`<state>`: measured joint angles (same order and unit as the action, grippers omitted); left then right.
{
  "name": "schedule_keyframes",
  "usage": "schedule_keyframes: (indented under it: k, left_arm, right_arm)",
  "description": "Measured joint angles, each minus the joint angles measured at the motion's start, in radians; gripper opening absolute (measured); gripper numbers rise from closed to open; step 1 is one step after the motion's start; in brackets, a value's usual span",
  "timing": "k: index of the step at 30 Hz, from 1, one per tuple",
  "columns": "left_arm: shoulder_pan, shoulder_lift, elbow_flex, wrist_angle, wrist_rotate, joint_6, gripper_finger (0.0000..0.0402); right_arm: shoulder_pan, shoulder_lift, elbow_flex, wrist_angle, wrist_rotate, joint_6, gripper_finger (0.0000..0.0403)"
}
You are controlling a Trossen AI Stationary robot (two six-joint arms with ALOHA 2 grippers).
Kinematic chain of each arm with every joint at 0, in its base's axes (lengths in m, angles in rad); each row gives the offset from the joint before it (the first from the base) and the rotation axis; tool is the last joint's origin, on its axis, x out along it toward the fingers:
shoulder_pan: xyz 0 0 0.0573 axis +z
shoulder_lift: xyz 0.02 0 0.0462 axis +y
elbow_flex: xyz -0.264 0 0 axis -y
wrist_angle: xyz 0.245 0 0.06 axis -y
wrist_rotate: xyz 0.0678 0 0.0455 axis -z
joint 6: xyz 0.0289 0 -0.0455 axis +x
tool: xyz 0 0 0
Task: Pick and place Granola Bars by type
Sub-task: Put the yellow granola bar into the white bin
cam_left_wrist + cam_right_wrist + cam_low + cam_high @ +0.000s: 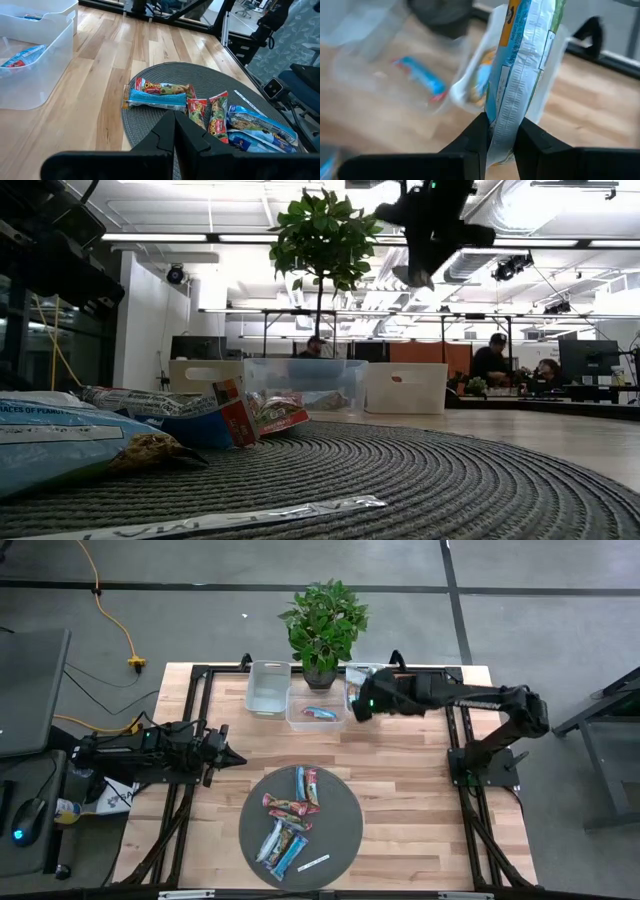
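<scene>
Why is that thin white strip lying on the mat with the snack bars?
It looks odd: the white strip at the round mat's edge is no granola bar. Otherwise, the right pincer simply holds one bar over the bins.

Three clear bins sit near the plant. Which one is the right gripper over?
The right bin, beside the plant. The right gripper holds a bar above it; the other two bins lie farther left.

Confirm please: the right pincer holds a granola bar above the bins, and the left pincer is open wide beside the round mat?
Not quite. The left pincer is shut, as the left wrist view shows. The rest holds: the right pincer grips a granola bar above the bins, and the left one waits beside the round mat.
</scene>
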<state>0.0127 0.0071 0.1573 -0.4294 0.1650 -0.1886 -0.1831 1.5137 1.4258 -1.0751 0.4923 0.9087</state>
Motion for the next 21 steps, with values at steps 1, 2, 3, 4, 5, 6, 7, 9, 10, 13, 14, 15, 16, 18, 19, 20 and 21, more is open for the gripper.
schedule_keyframes:
  k: [1,2,3,4,5,6,7,9,10,13,14,15,16,18,19,20,21]
  left_arm:
    - [0.0,0.0,0.0,0.0,0.0,0.0,0.0001]
    - [0.0,0.0,0.0,0.0,0.0,0.0,0.0001]
    - [0.0,0.0,0.0,0.0,0.0,0.0,0.0001]
    - [0.0,0.0,0.0,0.0,0.0,0.0,0.0001]
    - [0.0,0.0,0.0,0.0,0.0,0.0,0.0001]
    - [0.0,0.0,0.0,0.0,0.0,0.0,0.0001]
    - [0.0,0.0,0.0,0.0,0.0,0.0,0.0001]
    - [0.0,0.0,0.0,0.0,0.0,0.0,0.0001]
    - [0.0,0.0,0.0,0.0,0.0,0.0,0.0001]
    - [0.0,0.0,0.0,0.0,0.0,0.0,0.0001]
    - [0.0,0.0,0.0,0.0,0.0,0.0,0.0001]
    - [0.0,0.0,0.0,0.0,-0.001,0.0,0.0001]
    - [0.0,0.0,0.0,0.0,0.0,0.0,0.0001]
    - [0.0,0.0,0.0,0.0,0.0,0.0,0.0001]
    - [0.0,0.0,0.0,0.0,0.0,0.0,0.0001]
    - [0.0,0.0,0.0,0.0,0.0,0.0,0.0001]
    - [0.0,0.0,0.0,0.0,0.0,0.0,0.0001]
  right_arm:
    - [-0.029,0.004,0.0,0.001,0.0,-0.018,0.0058]
    - [-0.06,0.008,0.0,0.001,-0.002,-0.04,0.0058]
    - [-0.09,0.013,0.0,0.002,-0.007,-0.063,0.0058]
    - [-0.118,0.021,0.0,0.005,-0.016,-0.087,0.0058]
    - [-0.146,0.031,0.0,0.011,-0.03,-0.113,0.0058]
    - [-0.171,0.043,0.0,0.023,-0.046,-0.138,0.0058]
    - [-0.194,0.054,0.0,0.037,-0.063,-0.166,0.0058]
    - [-0.232,0.08,0.0,0.066,-0.083,-0.217,0.0058]
    - [-0.247,0.093,0.0,0.082,-0.094,-0.234,0.0058]
    - [-0.286,0.131,0.0,0.117,-0.147,-0.264,0.0058]
    - [-0.296,0.146,0.0,0.124,-0.163,-0.27,0.0058]
    - [-0.302,0.159,0.0,0.132,-0.173,-0.279,0.0058]
    - [-0.308,0.172,0.0,0.14,-0.187,-0.284,0.0058]
    - [-0.315,0.196,0.0,0.161,-0.209,-0.304,0.0058]
    - [-0.32,0.207,0.0,0.173,-0.23,-0.314,0.0058]
    - [-0.324,0.22,0.0,0.183,-0.249,-0.324,0.0058]
    - [-0.328,0.231,0.0,0.191,-0.266,-0.334,0.0058]
